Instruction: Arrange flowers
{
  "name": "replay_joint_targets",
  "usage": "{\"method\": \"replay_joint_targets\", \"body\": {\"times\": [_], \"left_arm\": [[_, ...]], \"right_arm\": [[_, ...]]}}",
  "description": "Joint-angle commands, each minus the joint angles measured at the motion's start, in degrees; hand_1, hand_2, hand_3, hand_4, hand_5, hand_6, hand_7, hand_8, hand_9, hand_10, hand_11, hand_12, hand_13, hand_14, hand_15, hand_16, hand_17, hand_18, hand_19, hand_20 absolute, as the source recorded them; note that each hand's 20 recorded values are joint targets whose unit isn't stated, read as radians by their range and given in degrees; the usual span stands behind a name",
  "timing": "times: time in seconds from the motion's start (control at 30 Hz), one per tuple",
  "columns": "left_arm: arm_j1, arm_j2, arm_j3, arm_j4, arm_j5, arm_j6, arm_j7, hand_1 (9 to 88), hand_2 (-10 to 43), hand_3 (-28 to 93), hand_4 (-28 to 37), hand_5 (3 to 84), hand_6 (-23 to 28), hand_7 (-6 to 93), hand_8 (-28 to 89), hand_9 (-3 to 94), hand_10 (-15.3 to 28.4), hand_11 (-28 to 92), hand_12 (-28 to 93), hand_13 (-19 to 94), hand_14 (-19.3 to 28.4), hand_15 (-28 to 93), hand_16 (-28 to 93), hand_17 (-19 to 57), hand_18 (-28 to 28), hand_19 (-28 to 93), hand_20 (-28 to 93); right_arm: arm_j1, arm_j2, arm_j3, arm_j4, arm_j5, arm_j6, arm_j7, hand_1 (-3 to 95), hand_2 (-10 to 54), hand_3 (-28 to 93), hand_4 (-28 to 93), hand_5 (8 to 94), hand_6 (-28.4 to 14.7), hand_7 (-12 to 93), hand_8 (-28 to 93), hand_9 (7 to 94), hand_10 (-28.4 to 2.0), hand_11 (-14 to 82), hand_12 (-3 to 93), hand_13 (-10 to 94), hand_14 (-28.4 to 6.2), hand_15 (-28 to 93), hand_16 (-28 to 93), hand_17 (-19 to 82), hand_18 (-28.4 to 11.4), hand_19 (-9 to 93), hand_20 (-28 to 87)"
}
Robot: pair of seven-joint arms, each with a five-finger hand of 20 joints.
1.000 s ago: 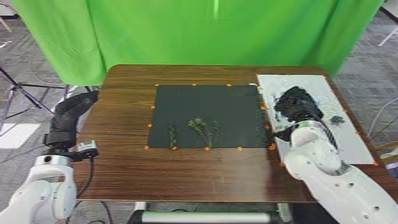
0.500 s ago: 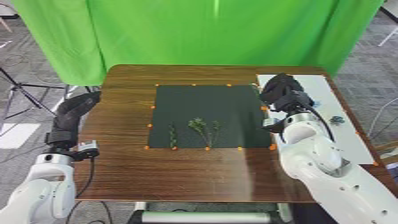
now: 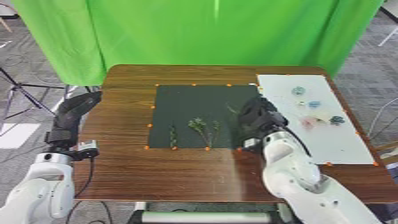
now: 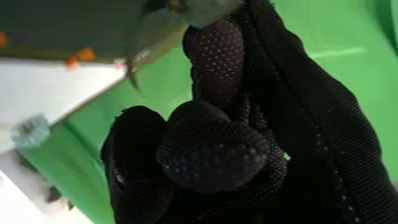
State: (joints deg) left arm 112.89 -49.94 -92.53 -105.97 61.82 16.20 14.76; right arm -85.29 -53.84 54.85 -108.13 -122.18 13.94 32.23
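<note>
In the head view my right hand [image 3: 259,117] is over the right part of the dark mat [image 3: 182,102], a thin green stem [image 3: 233,108] poking out on its left side. My right hand [image 4: 213,145] has its fingers curled in the right wrist view, pinching a leafy stem with a grey-green leaf [image 4: 210,11]. Green sprigs [image 3: 200,125] lie on the mat's lower middle, and a narrow sprig [image 3: 172,136] is left of them. On the white board [image 3: 351,147] are a pale green flower [image 3: 298,90], a blue one [image 3: 314,104], a pink one [image 3: 309,122] and a dark bluish one [image 3: 337,120]. My left hand [image 3: 75,105] rests beyond the table's left edge.
Orange markers line the mat's edges. The brown table [image 3: 195,175] extends in front of the mat, and a green curtain [image 3: 213,35] hangs behind it. A tripod [image 3: 31,95] stands on the floor at the left.
My right hand has moved left from the white board to the dark mat, uncovering the flowers on the board. The left arm has stayed in place.
</note>
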Motion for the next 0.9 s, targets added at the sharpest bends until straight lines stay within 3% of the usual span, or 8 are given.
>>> {"method": "replay_joint_targets", "body": {"times": [0.03, 0.47, 0.9], "left_arm": [[0.2, 0.04, -0.10, -0.31, 0.41, -1.29, -0.80, 28.1, -0.2, 66, -20.7, 45.1, 5.5, 15.5, -8, 40.3, 13.1, 20, 10, 32, 14.9, 8, -1, 4.3, 8.7, 3, 12], [0.1, -0.11, 0.05, -0.44, 0.73, -3.43, -2.10, 27.9, -0.2, 66, -20.5, 44.4, 5.5, 14.8, -8, 39.8, 13.1, 20, 10, 32, 14.9, 8, -1, 4.0, 8.9, 3, 12], [-0.1, 0.00, 0.01, -0.35, 0.97, -4.70, -2.82, 27.6, -0.4, 66, -20.3, 44.0, 5.4, 14.2, -7, 39.4, 13.0, 19, 10, 32, 15.1, 8, -1, 3.8, 8.9, 3, 12]], "right_arm": [[-1.1, -1.0, -1.6, 0.5, -0.4, -2.4, 0.2, 68.8, -9.5, 48, -9, 80.8, -2.4, 26, 9, 93.7, -12.0, 26.9, 33.5, 94, -0.5, 60, 24, 73, -5.4, 93, 41], [0.1, -2.4, -1.3, 1.1, 2.5, -3.9, 1.1, 65.9, -9.5, 49, -10, 79.5, -2.4, 26, 9, 93.4, -11.5, 26.9, 32.4, 94, -0.6, 59, 23, 74, -4.7, 93, 38], [-0.6, -2.2, -0.1, 0.7, 3.0, -6.5, 1.1, 59.6, -9.5, 37, -3, 76.3, -4.1, 24, 11, 89.5, -13.3, 31.8, 24.0, 94, -1.2, 57, 24, 73, -4.7, 93, 36]]}}
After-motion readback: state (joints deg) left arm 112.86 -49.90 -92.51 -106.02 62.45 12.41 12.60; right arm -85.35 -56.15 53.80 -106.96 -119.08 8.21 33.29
